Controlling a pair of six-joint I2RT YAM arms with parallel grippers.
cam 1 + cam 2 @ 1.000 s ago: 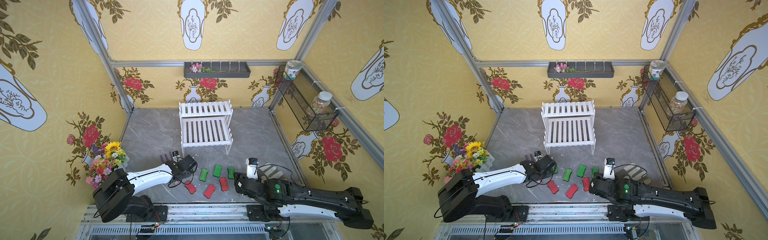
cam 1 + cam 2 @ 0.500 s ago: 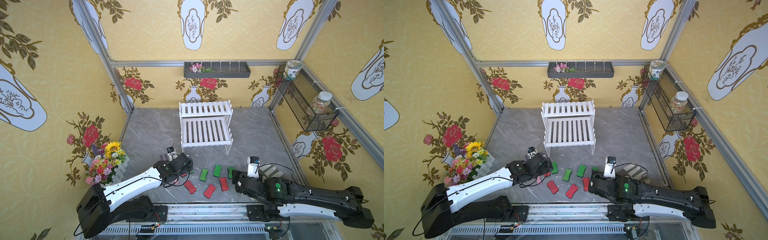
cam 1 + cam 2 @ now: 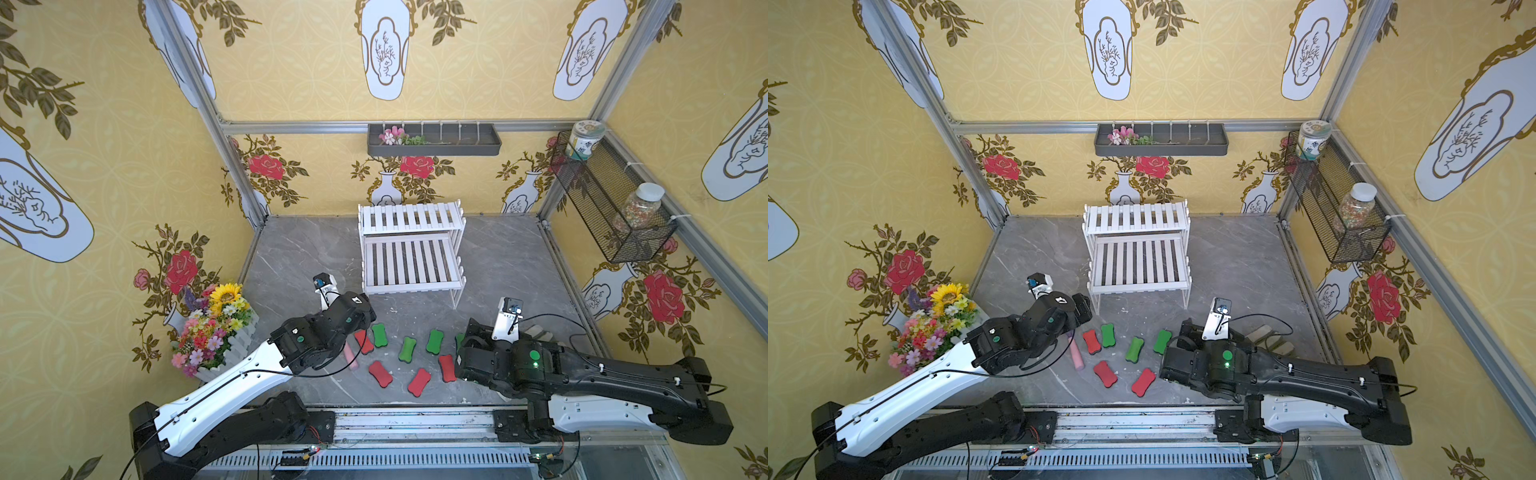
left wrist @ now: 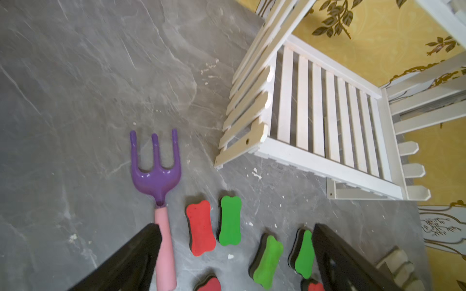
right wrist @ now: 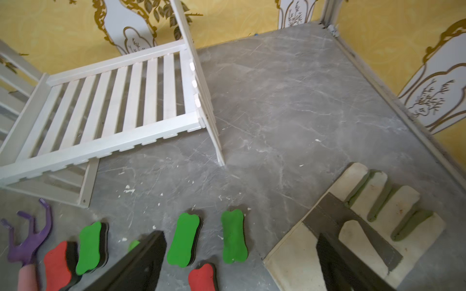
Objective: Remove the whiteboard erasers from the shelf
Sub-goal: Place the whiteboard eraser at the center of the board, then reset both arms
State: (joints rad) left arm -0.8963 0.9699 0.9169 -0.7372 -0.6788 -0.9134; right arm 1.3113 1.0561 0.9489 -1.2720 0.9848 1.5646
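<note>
The white slatted shelf (image 3: 411, 249) (image 3: 1138, 253) stands mid-floor, and both its tiers show only bare slats. Several whiteboard erasers, red (image 3: 380, 372) and green (image 3: 407, 349), lie loose on the grey floor in front of it. Another green eraser (image 3: 459, 340) is half hidden by the right arm. In the left wrist view my left gripper (image 4: 237, 226) is open above a red eraser (image 4: 200, 226) and a green eraser (image 4: 229, 221), holding nothing. My right gripper (image 5: 239, 235) is open too, over two green erasers (image 5: 182, 239) beside the shelf (image 5: 113, 100).
A purple garden fork (image 4: 156, 171) with a pink handle lies left of the erasers. A pale work glove (image 5: 365, 221) lies at the right. A flower pot (image 3: 212, 328) stands by the left wall. A dark wall tray (image 3: 432, 141) and a wire basket (image 3: 606, 208) hang above.
The left arm's wrist has risen, and its lower link has swung down. The right arm has raised its gripper and tilted it up.
</note>
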